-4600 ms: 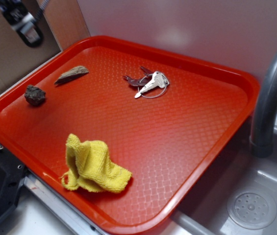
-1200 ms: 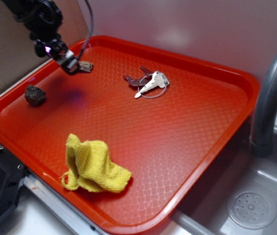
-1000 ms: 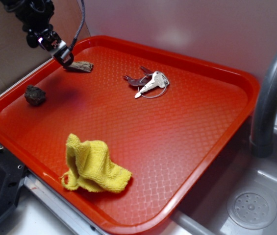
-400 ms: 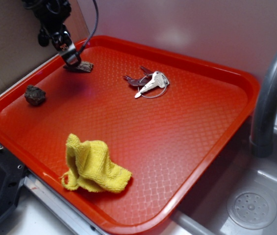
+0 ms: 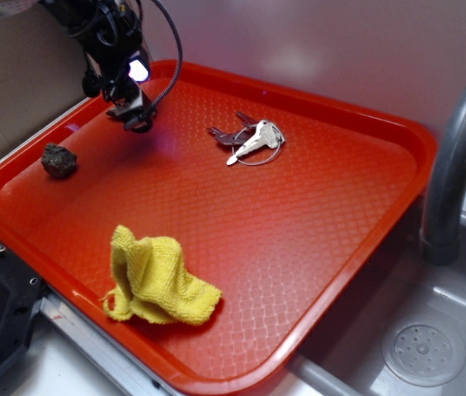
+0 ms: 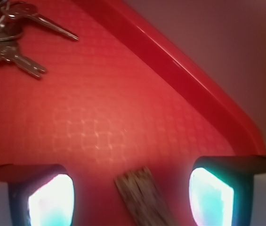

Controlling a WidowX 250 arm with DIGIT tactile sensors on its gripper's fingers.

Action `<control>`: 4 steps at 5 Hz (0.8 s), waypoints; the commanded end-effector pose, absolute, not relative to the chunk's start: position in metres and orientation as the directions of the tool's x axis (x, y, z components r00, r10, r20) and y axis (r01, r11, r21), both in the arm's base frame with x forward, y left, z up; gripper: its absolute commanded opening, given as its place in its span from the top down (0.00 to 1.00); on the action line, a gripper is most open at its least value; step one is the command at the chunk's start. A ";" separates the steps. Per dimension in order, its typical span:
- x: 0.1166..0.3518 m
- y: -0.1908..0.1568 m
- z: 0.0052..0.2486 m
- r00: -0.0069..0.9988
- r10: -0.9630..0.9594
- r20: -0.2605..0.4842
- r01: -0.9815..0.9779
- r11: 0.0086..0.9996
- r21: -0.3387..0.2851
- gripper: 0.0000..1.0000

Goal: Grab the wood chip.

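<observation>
The wood chip (image 6: 142,193) is a rough grey-brown sliver lying flat on the red tray (image 6: 180,66). In the wrist view it lies midway between my two lit fingers (image 6: 50,200), with red tray showing on both sides of it. My gripper (image 6: 132,197) is open and touches nothing. In the exterior view my gripper (image 5: 136,118) hangs low over the tray's far left part and hides the chip.
A dark lumpy rock (image 5: 58,160) sits near the tray's left rim. A bunch of keys (image 5: 249,139) lies at the tray's middle back. A crumpled yellow cloth (image 5: 158,280) is at the front. A sink (image 5: 430,346) with a grey faucet (image 5: 455,157) is on the right.
My gripper has come down from the upper left and moved right over the chip, which now lies between the fingers. The chip was nudged from its first place toward the back.
</observation>
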State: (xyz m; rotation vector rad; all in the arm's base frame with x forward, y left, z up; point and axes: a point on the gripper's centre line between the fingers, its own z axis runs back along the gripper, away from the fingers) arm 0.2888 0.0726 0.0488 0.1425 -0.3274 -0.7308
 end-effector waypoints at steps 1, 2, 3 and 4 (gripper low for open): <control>0.294 0.070 0.050 0.680 -0.697 0.228 0.663 0.717 0.215 0.00; 0.296 0.075 0.048 0.699 -0.682 0.216 0.643 0.731 0.226 0.00; 0.290 0.083 0.041 0.729 -0.660 0.183 0.624 0.750 0.218 0.00; 0.291 0.092 0.049 0.756 -0.634 0.162 0.592 0.768 0.244 0.00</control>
